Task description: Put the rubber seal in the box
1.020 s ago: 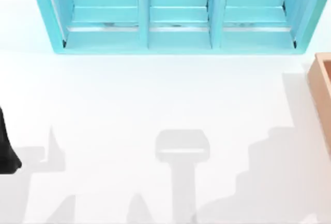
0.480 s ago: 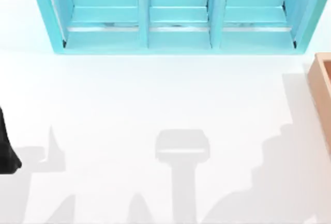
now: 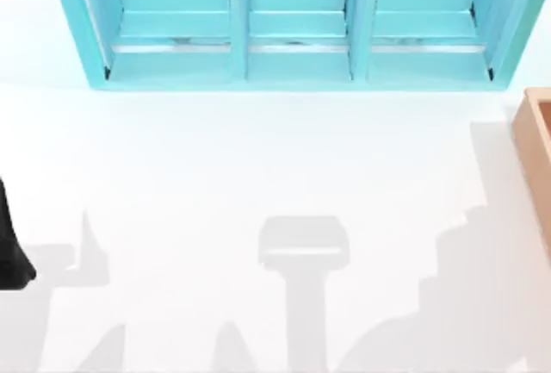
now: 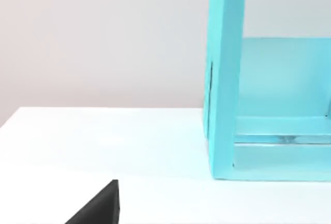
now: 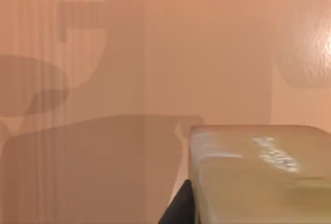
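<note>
Change since earlier: almost nothing on the table has moved; only the stepped shadow at the near right has shrunk back toward the right edge, so you can judge that your right arm has moved and then all but stopped over the box.
Left arm: a dark part of it [image 3: 10, 252] sits parked at the table's left edge; a dark wedge [image 4: 98, 207] shows in the left wrist view, and you cannot tell how its jaws stand.
Shelf unit: the turquoise three-bay shelf unit [image 3: 293, 28] stands along the far side, its right end close to the box, its end wall [image 4: 225, 79] near the left wrist camera.
Table: the white table [image 3: 258, 166] carries only shadows across its middle.
Box: the orange-tan box [image 3: 535, 149] is cut off at the right edge; its inner surface [image 5: 129, 79] lies beyond the seal in the right wrist view.
Rubber seal: the tan rubber seal [image 5: 258, 172] sits close under the right wrist camera with a whitish mark on it, inside or just over the box.
Right gripper: one dark finger [image 5: 180, 211] touches the seal's side, so judge it clenched on the seal.
Risk: letting go too high could let the seal bounce or tip against a wall; you cannot tell the height.
Obstruction: nothing visible stands between seal and box floor.
</note>
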